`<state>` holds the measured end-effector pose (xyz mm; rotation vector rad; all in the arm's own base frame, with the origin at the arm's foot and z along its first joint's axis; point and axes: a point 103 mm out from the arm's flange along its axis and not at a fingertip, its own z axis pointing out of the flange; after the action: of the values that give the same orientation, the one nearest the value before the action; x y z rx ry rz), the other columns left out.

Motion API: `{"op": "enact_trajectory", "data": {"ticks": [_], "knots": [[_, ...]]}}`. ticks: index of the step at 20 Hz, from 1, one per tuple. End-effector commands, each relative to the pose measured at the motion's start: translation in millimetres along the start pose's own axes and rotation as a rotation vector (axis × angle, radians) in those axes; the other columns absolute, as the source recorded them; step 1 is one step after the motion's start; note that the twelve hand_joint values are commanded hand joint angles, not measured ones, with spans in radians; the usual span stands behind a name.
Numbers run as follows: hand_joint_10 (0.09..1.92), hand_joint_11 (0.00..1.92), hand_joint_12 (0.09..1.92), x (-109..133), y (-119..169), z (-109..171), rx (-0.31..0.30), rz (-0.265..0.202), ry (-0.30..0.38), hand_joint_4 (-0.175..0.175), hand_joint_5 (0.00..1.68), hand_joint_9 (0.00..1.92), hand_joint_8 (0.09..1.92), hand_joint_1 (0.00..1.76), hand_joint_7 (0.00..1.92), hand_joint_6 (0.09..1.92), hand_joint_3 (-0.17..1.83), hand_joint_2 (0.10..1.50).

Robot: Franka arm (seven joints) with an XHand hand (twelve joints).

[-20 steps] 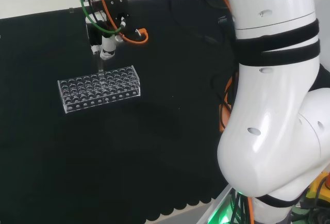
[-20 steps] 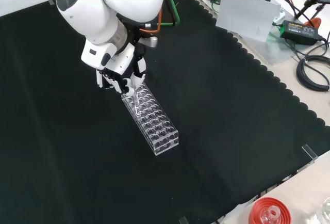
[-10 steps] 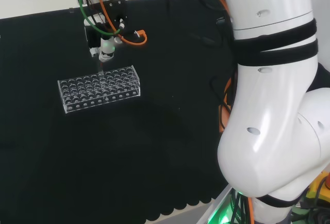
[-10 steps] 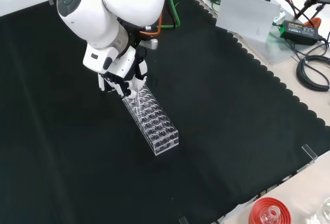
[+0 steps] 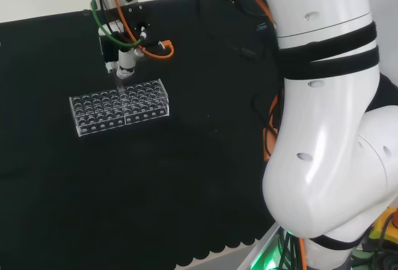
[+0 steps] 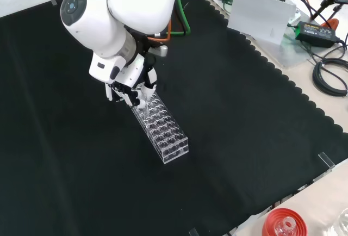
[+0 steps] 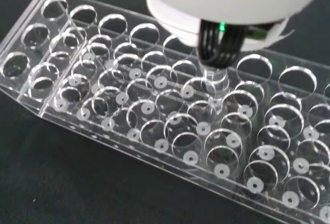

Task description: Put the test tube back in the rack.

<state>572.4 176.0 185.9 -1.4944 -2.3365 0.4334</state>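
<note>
A clear plastic test tube rack [image 5: 118,107] with many round holes lies on the black cloth, and the front view shows the rack [image 6: 162,131] running away from the hand. The hand [image 5: 125,60] hangs over the rack's far row, its fingers pinched on a clear test tube [image 5: 120,86] that stands upright. In the front view the hand [image 6: 132,88] is at the rack's upper end. From the wrist, the test tube [image 7: 214,87] reaches down into a hole of the rack [image 7: 129,110], below a blurred white part of the hand [image 7: 227,2].
Off the cloth in the front view lie a white sheet [image 6: 261,16], a black power adapter [image 6: 315,32] and coiled cables [image 6: 331,75]. A red ribbed ring [image 6: 284,224] with glassware sits at the bottom right. The arm's white links [image 5: 323,108] stand at the head view's right.
The hand has sunk a little toward the rack, with the tube still in its fingers, and the tube's lower end has gone further into the rack. The rack has stayed put.
</note>
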Motion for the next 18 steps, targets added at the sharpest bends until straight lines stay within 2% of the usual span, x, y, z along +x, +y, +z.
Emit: {"op": "enact_trajectory", "data": {"ticks": [1,7,12,13,15,16,18], "knots": [[0.37,0.77,1.23,3.4,2.2,8.1,0.022,-0.003,0.003,-0.175,1.35,1.39,0.66,1.44,1.46,0.56,0.83,0.5],[0.37,0.77,1.23,9.5,7.4,8.4,0.037,-0.003,0.001,-0.175,1.35,1.39,0.66,1.44,1.46,0.56,0.83,0.5],[0.37,0.77,1.23,5.0,4.3,11.5,0.032,-0.006,0.014,-0.175,1.35,1.39,0.66,1.44,1.46,0.56,0.83,0.5],[0.37,0.77,1.23,4.4,4.7,12.3,0.041,-0.006,0.021,-0.175,1.35,1.39,0.66,1.44,1.46,0.56,0.83,0.5],[0.45,0.67,1.28,2.8,6.1,14.8,0.112,-0.011,0.036,-0.175,1.31,1.39,0.63,1.4,1.41,0.58,0.72,0.58],[0.54,0.57,1.34,2.1,6.1,16.1,0.135,-0.015,0.039,-0.164,1.17,1.37,0.62,1.35,1.38,0.63,0.7,0.58],[0.73,0.34,1.45,0.1,5.1,16.5,0.149,-0.022,0.056,-0.097,0.77,1.14,0.73,1.25,1.08,0.77,0.71,0.51]]}}
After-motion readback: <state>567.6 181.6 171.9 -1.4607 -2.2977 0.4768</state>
